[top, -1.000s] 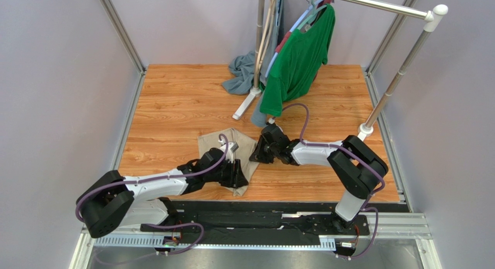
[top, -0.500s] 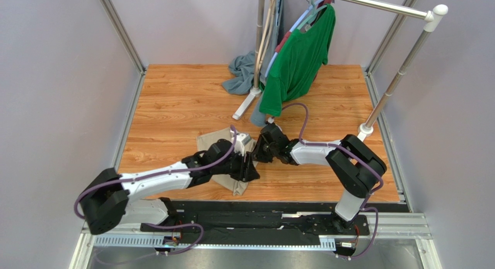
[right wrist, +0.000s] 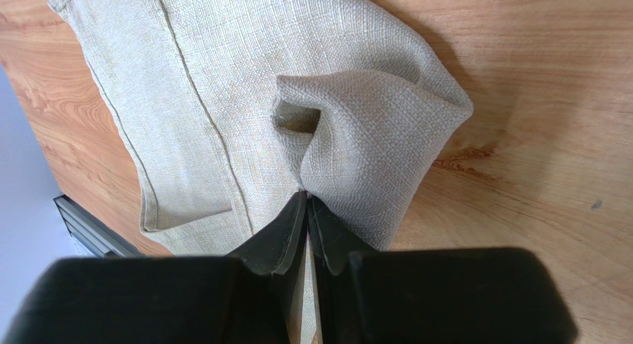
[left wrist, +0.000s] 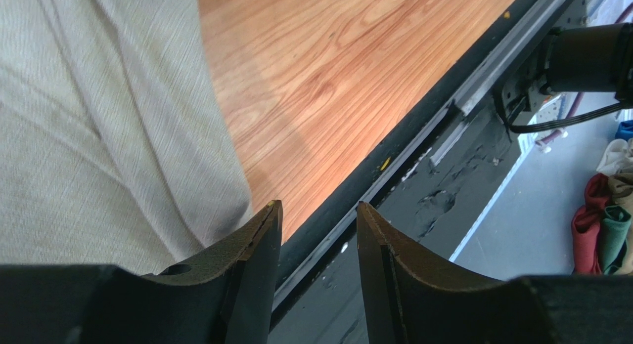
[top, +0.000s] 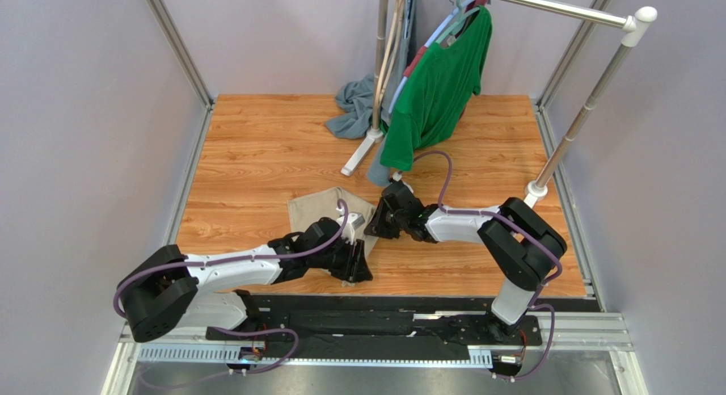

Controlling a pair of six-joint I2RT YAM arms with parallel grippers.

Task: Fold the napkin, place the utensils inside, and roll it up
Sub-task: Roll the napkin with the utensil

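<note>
The beige napkin (top: pixel 317 213) lies rumpled and partly folded on the wooden table near its front edge. My right gripper (top: pixel 376 226) (right wrist: pixel 306 198) is shut on a raised fold of the napkin (right wrist: pixel 223 70) at its right side, pinching the cloth at the tips. My left gripper (top: pixel 358 269) (left wrist: pixel 318 210) hovers over the napkin's near right corner (left wrist: pixel 96 129), by the table's front edge. Its jaws stand apart with nothing between them. The utensils are out of view.
A green shirt (top: pixel 436 84) hangs from a rack at the back, with a grey-blue cloth (top: pixel 351 105) heaped by the rack's foot (top: pixel 358 152). Another rack post (top: pixel 537 191) stands at the right. The black front rail (left wrist: pixel 416 136) runs just beyond the left fingers.
My left gripper reached right toward the right gripper, then pulled back toward the front edge. The right gripper kept its pinch on the napkin and hardly moved.
</note>
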